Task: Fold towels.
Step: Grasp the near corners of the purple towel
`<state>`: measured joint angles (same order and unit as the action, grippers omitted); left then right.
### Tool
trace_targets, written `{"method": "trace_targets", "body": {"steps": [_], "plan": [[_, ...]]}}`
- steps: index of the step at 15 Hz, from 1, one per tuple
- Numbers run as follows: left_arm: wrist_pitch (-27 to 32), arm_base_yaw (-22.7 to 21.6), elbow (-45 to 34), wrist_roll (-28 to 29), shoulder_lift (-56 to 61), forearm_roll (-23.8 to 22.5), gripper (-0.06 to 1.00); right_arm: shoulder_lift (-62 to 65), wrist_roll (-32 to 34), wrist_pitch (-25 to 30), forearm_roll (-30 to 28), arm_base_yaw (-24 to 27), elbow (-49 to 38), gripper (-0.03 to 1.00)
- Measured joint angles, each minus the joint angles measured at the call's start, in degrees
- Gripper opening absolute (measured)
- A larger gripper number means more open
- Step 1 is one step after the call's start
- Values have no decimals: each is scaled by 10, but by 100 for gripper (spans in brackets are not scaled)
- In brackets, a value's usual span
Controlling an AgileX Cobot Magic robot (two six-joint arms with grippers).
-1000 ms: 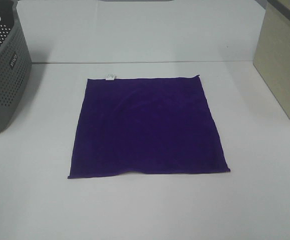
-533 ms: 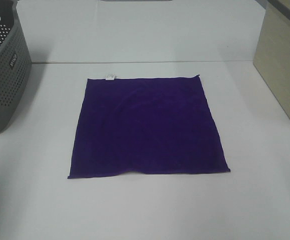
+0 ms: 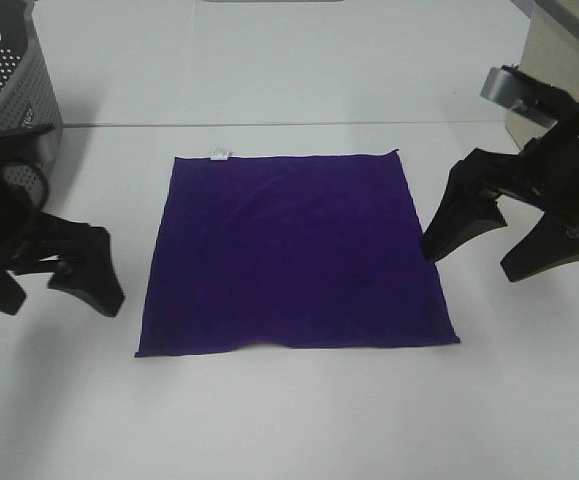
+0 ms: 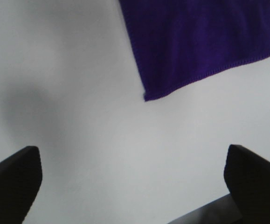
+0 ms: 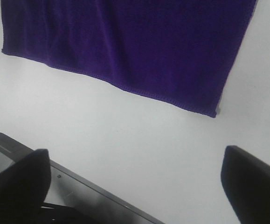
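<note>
A dark purple towel (image 3: 294, 250) lies flat and unfolded in the middle of the white table, a small white tag (image 3: 221, 154) at its far edge. My left gripper (image 3: 49, 290) is open and empty, just left of the towel's near left corner (image 4: 146, 97). My right gripper (image 3: 491, 255) is open and empty, just right of the towel's right edge; the right wrist view shows the towel (image 5: 125, 42) and one of its corners (image 5: 211, 113). Neither gripper touches the towel.
A grey perforated basket (image 3: 4, 140) stands at the far left behind my left arm. A beige box (image 3: 559, 100) stands at the far right behind my right arm. The table's edge (image 5: 93, 189) shows in the right wrist view.
Both arms have come into view, one at each side of the towel. The towel has not moved.
</note>
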<state>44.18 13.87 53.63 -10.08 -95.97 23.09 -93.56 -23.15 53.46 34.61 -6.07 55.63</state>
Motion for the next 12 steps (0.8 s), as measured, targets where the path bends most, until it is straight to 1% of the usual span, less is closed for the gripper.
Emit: {"method": "trace_targets", "body": {"steps": [3, 5, 7, 10, 12], "plan": [[-13, 6, 45, 0, -73, 13, 99, -38, -2, -4, 2, 0, 0, 96], [-16, 6, 51, 0, -80, 19, 99, -40, -2, -2, 3, 0, 0, 96], [-36, 6, 52, 0, -80, 30, 99, -41, -2, -6, 8, 0, 0, 96], [-54, 6, 52, 1, -95, 42, 99, -44, -2, -42, 10, 0, 0, 96], [-57, 6, 53, -14, -125, 57, 99, -61, -2, -65, 16, 0, 1, 95]]}}
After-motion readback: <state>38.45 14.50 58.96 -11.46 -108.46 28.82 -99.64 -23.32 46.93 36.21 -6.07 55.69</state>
